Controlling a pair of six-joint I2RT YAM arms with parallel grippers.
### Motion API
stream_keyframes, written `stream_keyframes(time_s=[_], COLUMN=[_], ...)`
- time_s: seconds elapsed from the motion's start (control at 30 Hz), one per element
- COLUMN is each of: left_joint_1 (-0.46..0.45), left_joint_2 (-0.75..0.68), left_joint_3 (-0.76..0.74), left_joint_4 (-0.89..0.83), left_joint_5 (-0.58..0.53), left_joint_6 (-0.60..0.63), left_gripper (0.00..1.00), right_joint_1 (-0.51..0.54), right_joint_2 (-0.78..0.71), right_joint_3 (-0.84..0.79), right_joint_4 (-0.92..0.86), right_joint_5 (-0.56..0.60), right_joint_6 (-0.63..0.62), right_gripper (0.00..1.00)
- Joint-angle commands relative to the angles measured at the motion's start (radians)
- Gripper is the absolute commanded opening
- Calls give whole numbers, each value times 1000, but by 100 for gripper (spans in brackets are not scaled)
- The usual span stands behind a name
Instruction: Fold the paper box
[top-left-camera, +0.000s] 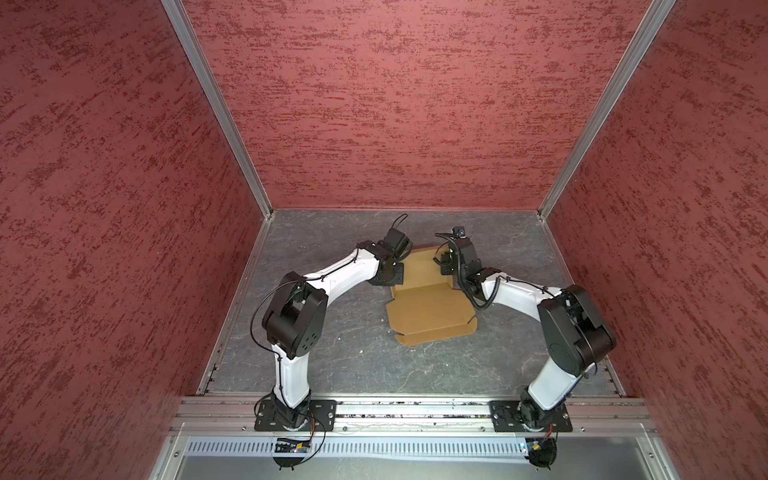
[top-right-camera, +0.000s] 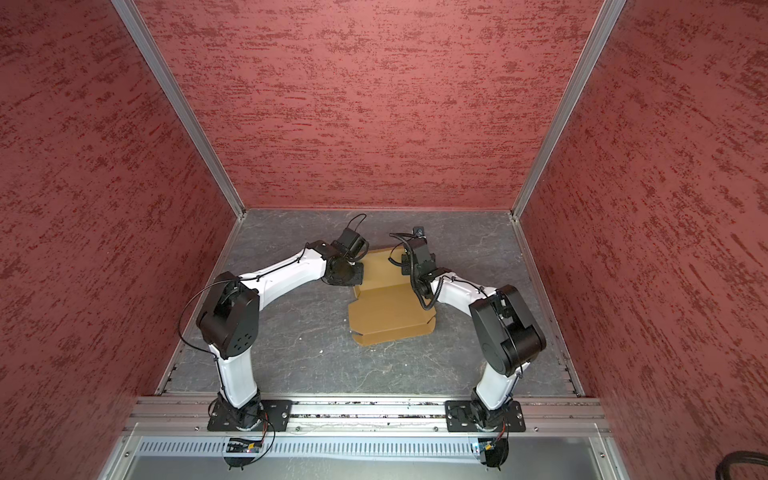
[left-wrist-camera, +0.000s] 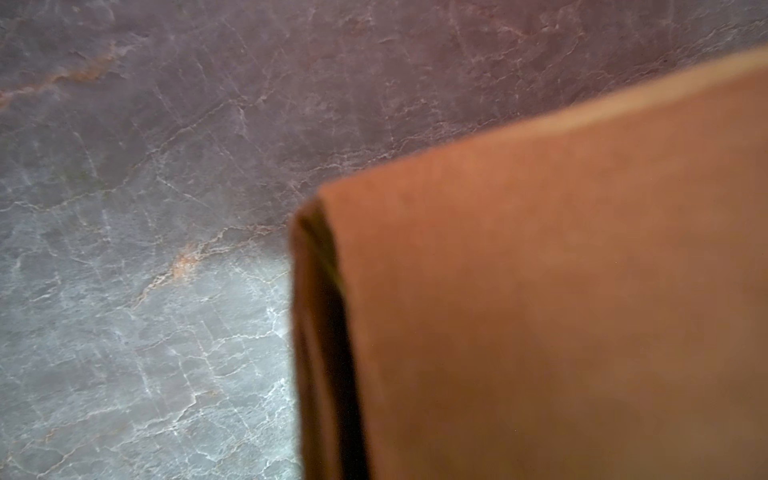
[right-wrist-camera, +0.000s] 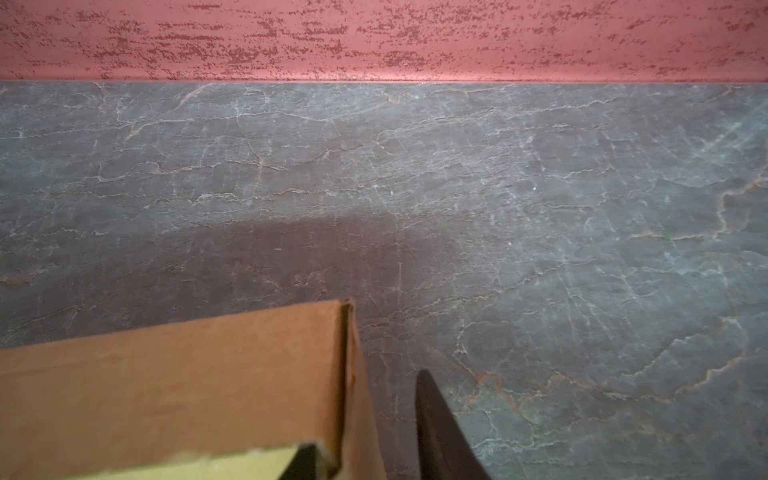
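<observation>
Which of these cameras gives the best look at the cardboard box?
The top views: both show nearly the whole paper box, panels and raised walls. The left wrist view catches the paper box only as one blurred close-up corner; the right wrist view shows the paper box as another, sharper corner.

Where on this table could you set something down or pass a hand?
Free: table between the paper box and the front rail; the strip between box and back wall. Crowded: the box's far half, flanked by the left arm and right arm.

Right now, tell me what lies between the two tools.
Only the box: its far end fills the gap from left tool to right tool, in both top views.
</observation>
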Motion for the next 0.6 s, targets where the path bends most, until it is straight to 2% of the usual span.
stream_keyframes(time_s=[0.0,0.57], left_joint_1=[9,36], left_joint_2=[-10,39], left_joint_3=[-4,44], left_joint_4=[-19,-92], left_joint_5=[1,-2], left_joint_6=[17,43], left_gripper=[4,4], right_joint_1=[-7,-7], right_joint_2=[-35,-53], right_joint_3=[-10,-12], right_joint_4=[16,9], right_joint_5=[32,-51], right_joint_6=[12,-15], right_gripper=[35,54])
